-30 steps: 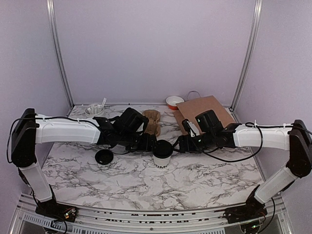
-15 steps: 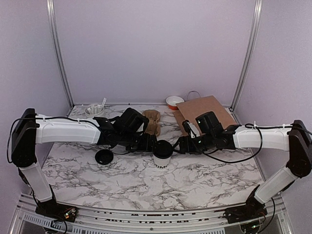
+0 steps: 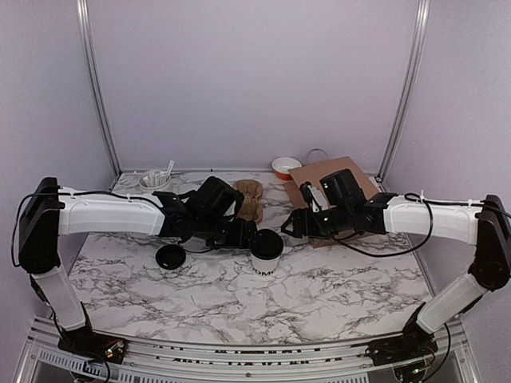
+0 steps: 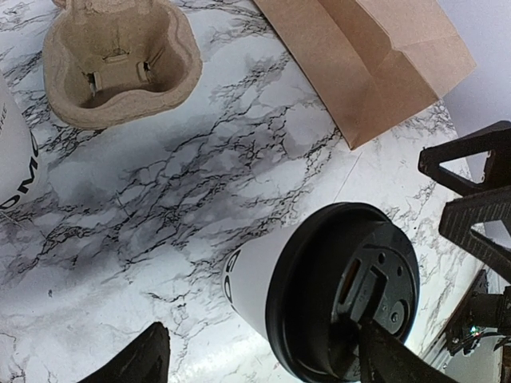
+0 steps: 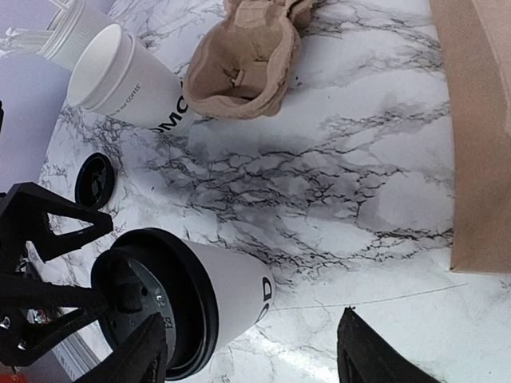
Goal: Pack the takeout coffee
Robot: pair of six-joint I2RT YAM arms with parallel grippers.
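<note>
Right claw [image 5: 251, 353] backed toward paper bag [image 5: 479, 120], open; left claw [image 4: 263, 361] open beside takeout coffee [image 3: 266, 249].

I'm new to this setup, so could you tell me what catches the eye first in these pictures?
The small white paper cup with a round black plastic lid stands out first, upright mid-table, with the open left gripper and open right gripper flanking it. Just behind sits a brown moulded-pulp cup tray, and a flat brown paper bag lies at the back right.
</note>
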